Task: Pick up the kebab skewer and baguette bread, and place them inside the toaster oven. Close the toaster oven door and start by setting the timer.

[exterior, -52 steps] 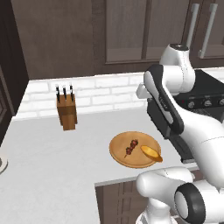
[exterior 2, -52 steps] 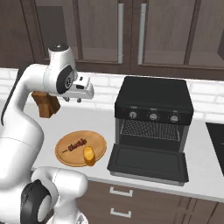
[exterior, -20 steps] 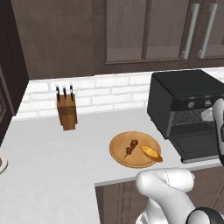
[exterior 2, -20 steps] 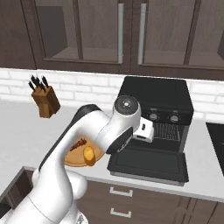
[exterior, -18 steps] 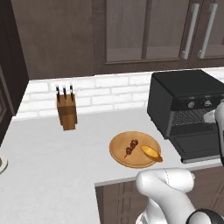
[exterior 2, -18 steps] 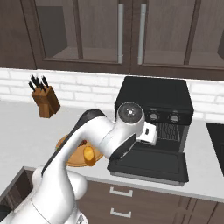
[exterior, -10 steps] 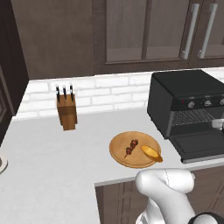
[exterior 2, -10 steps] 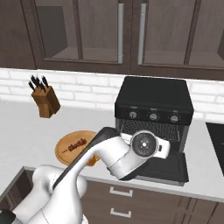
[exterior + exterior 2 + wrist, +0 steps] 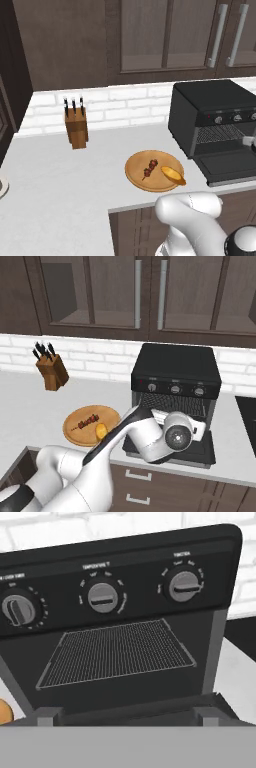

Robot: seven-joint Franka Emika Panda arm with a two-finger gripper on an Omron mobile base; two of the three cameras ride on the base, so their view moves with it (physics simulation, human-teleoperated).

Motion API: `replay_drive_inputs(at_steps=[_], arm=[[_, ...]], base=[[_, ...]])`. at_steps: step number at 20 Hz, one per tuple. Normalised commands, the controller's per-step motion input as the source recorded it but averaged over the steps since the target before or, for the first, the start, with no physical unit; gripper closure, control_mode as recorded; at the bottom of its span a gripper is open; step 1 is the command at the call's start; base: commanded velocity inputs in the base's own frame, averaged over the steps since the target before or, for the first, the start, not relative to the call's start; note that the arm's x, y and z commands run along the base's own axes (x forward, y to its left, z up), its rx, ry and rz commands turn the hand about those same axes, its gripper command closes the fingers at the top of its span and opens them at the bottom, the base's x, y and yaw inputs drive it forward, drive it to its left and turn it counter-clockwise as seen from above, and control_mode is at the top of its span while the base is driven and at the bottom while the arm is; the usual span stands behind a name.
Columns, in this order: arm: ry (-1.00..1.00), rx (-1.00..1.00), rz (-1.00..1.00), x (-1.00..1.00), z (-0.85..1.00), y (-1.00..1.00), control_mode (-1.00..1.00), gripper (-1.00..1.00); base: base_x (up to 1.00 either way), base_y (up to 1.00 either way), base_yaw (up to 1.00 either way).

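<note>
Toaster oven (image 9: 210,112): matte black, on surface (image 9: 75,185) at right, against white brick wall; three round knobs (image 9: 102,596) in row across front; wire rack (image 9: 116,652) inside, bare. Toaster oven door (image 9: 172,448): dropped open, lying flat toward near edge. Round wooden board (image 9: 152,171): left of oven, near surface edge. Kebab skewer (image 9: 149,169): on board, left part. Baguette bread (image 9: 173,174): on board, just right of skewer. Knife block (image 9: 76,127): far left, near wall. Gripper (image 9: 199,429): over open door, facing oven cavity; jaws spread wide, holding nothing.
</note>
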Motion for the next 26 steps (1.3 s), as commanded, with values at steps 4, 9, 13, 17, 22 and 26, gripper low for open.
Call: replay_drive_inputs(at_steps=[4,9,13,17,22,26], arm=[[-0.11,-0.03,0.0,0.39,-0.26,-0.11,-1.0,-1.0],[-0.11,-0.15,0.0,0.02,-0.37,0.0,-1.0,-1.0],[-0.04,-0.11,0.0,0.1,-0.22,0.05,-1.0,-1.0],[0.0,-0.08,0.0,0.28,-0.02,0.05,-1.0,-1.0],[0.01,0.0,0.0,0.45,0.0,0.0,-1.0,-1.0],[0.0,0.0,0.0,0.27,-0.15,-0.01,-1.0,-1.0]], base=[[0.0,0.0,0.0],[0.0,0.0,0.0],[0.0,0.0,0.0],[0.0,0.0,0.0],[0.0,0.0,0.0],[0.0,0.0,0.0]])
